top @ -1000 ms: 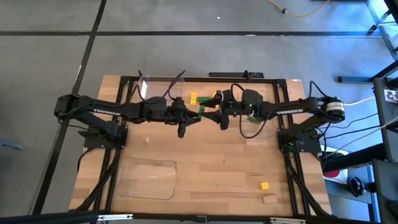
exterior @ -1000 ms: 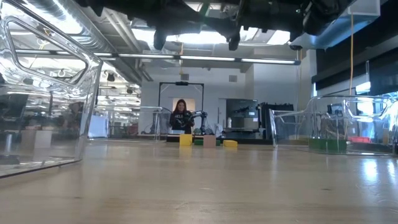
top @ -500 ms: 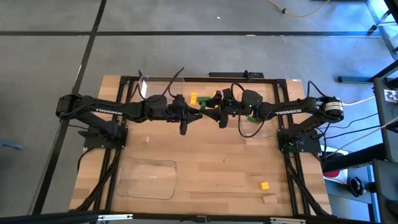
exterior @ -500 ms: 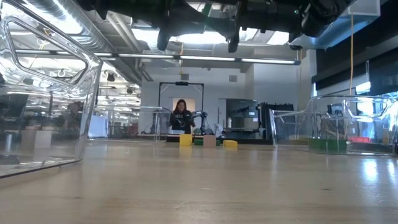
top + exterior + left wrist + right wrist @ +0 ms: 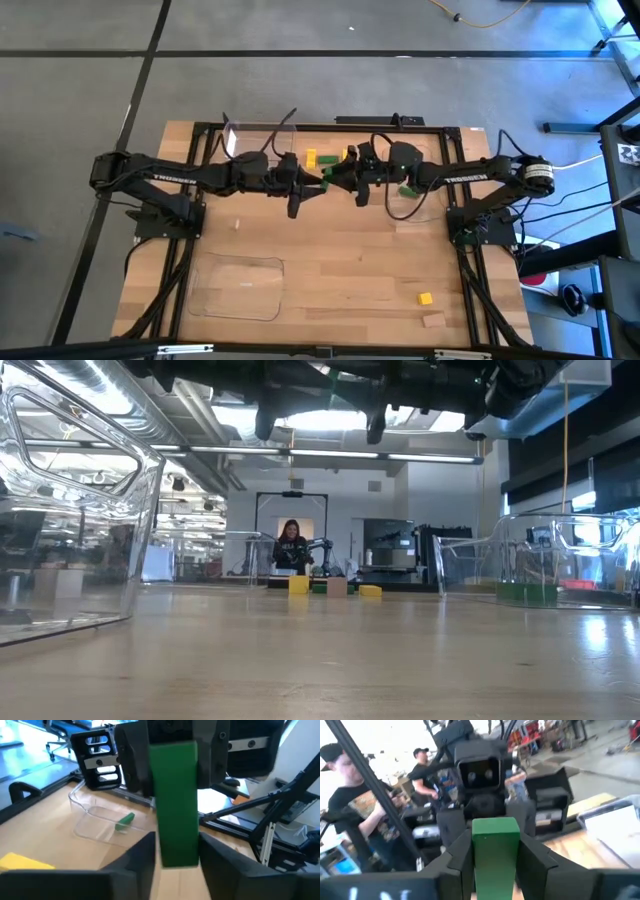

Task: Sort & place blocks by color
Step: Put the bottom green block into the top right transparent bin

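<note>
Near table edge: 1 small yellow wooden block (image 5: 426, 298) beside 1 plain tan wooden block (image 5: 433, 320); bare wood between. Mid-table, raised: left gripper (image 5: 175, 852) and right gripper (image 5: 495, 857) meet, the right clamped on and the left letting go of 1 long green wooden bar (image 5: 175, 802). Far edge: 2 yellow blocks (image 5: 311, 157).

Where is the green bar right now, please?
In the high view the green bar is held in the air between the left gripper and right gripper, near the table's far edge.
</note>
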